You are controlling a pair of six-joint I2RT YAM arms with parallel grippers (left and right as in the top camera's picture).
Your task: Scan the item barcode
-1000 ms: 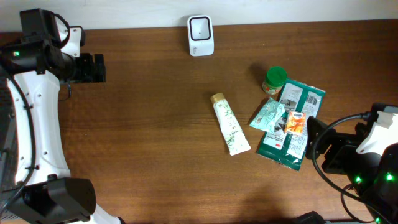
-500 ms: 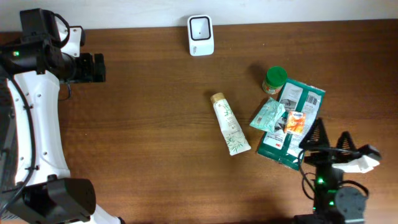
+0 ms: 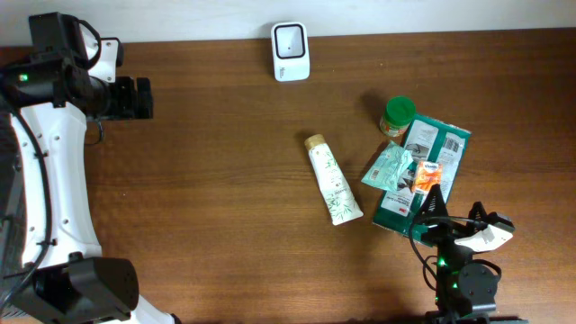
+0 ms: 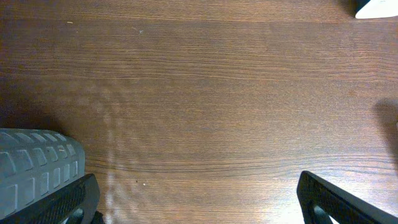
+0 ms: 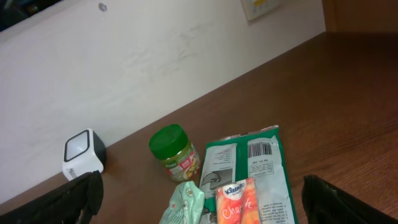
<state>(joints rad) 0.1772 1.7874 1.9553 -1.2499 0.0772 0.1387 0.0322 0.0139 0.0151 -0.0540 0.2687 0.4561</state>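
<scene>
A pile of items lies right of centre: a green packet (image 3: 435, 148) with a barcode (image 5: 261, 148) facing up, an orange tissue pack (image 3: 427, 177) and a mint sachet (image 3: 389, 168) on top of it, and a green-lidded jar (image 3: 397, 117) behind. A cream tube (image 3: 333, 180) lies alone at mid-table. The white scanner (image 3: 290, 51) stands at the far edge. My right gripper (image 3: 450, 219) hangs open just in front of the packet, facing the pile (image 5: 236, 199). My left gripper (image 3: 135, 97) is open at the far left, over bare wood (image 4: 196, 199).
The wooden table (image 3: 207, 198) runs to a white wall (image 5: 155, 56) behind the scanner (image 5: 83, 154). The jar (image 5: 176, 152) stands between the scanner and the packet (image 5: 264, 180). A corner of the scanner (image 4: 376, 7) shows in the left wrist view.
My right arm has swung in from the table's right edge toward the left and now points at the pile from the near side. The left arm and the items have not moved.
</scene>
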